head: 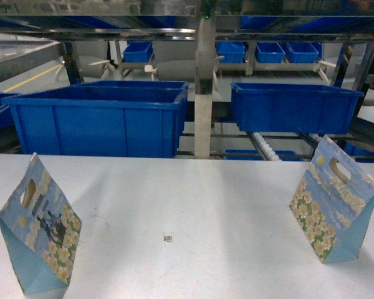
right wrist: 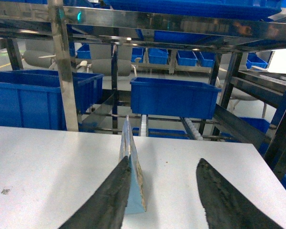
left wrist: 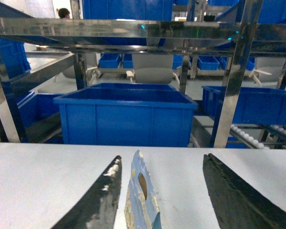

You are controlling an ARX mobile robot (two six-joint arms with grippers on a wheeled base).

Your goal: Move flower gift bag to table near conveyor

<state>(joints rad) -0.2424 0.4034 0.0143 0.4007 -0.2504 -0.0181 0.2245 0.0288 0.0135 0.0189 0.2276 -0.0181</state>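
Observation:
Two flower gift bags stand upright on the white table [head: 193, 193]: one at the front left [head: 38, 233], one at the right [head: 334, 205]. Neither gripper shows in the head view. In the left wrist view my left gripper [left wrist: 162, 157] is open, and the left bag [left wrist: 140, 195] stands edge-on between its fingers, closer to the left finger [left wrist: 102, 198]. In the right wrist view my right gripper [right wrist: 163, 160] is open; the right bag [right wrist: 135, 191] stands just inside its left finger [right wrist: 112, 195]. The conveyor [head: 265, 146] with whitish rollers runs behind the table's far edge.
Two large blue crates [head: 100, 118] [head: 293, 106] sit on the steel rack behind the table, with a steel post [head: 204, 93] between them. A tiny code sticker [head: 168, 237] lies mid-table. Rollers also show past the table edge [right wrist: 193, 128] [left wrist: 248, 136].

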